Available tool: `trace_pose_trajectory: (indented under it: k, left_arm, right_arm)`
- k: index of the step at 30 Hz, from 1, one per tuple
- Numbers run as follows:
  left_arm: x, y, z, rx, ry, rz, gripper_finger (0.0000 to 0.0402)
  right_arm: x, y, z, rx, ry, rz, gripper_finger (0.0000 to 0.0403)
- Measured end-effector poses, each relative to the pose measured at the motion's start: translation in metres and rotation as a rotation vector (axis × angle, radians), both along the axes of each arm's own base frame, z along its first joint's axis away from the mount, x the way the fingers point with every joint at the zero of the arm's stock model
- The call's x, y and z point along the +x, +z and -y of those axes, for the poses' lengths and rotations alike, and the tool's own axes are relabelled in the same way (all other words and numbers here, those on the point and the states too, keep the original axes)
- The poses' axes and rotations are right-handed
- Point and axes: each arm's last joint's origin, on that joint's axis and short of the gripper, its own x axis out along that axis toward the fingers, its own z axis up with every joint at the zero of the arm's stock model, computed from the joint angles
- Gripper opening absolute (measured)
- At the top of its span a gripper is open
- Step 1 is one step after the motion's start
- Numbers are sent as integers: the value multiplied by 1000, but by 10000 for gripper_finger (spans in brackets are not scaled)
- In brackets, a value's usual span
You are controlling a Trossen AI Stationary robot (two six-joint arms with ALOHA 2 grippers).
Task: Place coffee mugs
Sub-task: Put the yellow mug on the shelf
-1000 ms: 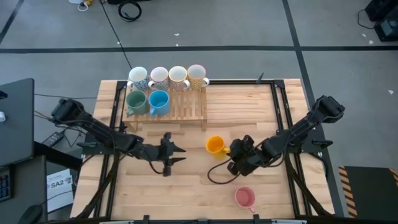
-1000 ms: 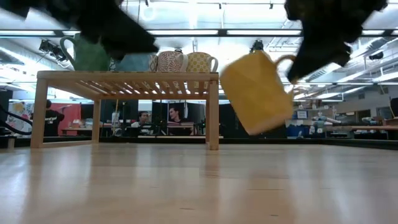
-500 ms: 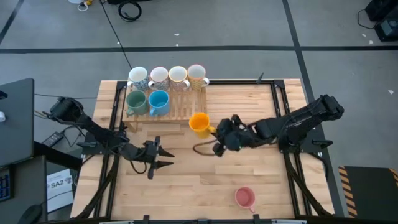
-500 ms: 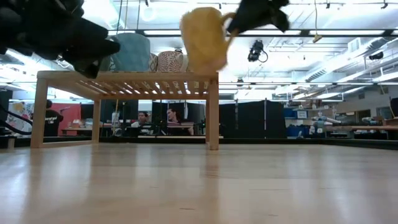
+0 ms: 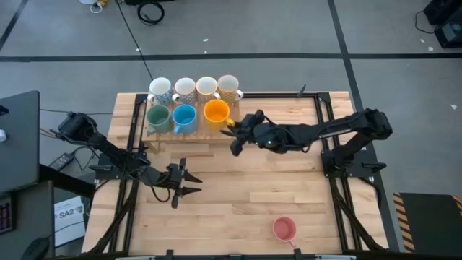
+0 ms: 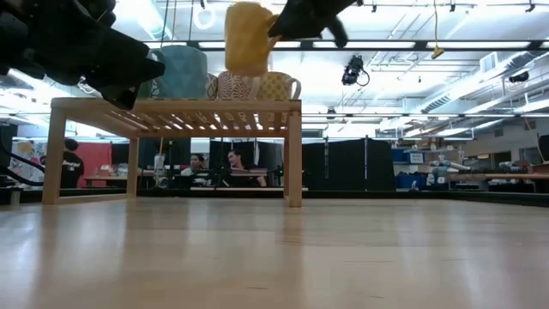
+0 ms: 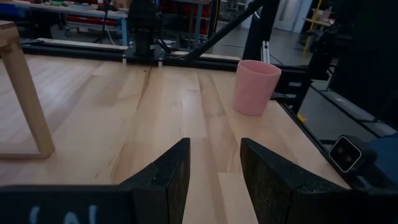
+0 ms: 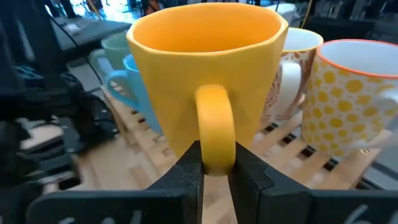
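Orange mug [image 5: 216, 111] hangs upright over the wooden rack [image 5: 224, 131], right gripper [image 5: 234, 128] pinching its handle from four o'clock; blue mug [image 5: 184, 116] neighbours at nine. Left gripper [image 5: 189, 182] waits half-open, empty.

Right arm stretched high across table toward far left, right gripper [image 5: 232, 127] at its tip, jaws clamped on handle of orange mug [image 5: 216, 111] (handle pinched between both fingers, seen in wrist view). Left arm folded at near left side, left gripper [image 5: 189, 182] held low over tabletop, fingers [image 7: 166, 171] parted, nothing gripped.
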Motion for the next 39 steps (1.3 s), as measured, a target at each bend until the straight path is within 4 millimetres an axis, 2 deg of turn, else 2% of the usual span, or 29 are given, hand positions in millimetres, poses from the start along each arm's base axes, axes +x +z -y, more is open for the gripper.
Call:
trace_pose_trajectory:
  k: [7, 20, 39]
  left_arm:
    - [0, -1, 0, 7, 0, -11, 148]
    - [0, -1, 0, 30, -3, -10, 148]
    - [0, -1, 0, 33, -3, -9, 148]
  right_arm:
    - [22, -19, 14, -49, -44, 17, 61]
    - [46, -54, 15, -96, -111, -7, 60]
    - [50, -59, 12, -45, 27, -7, 77]
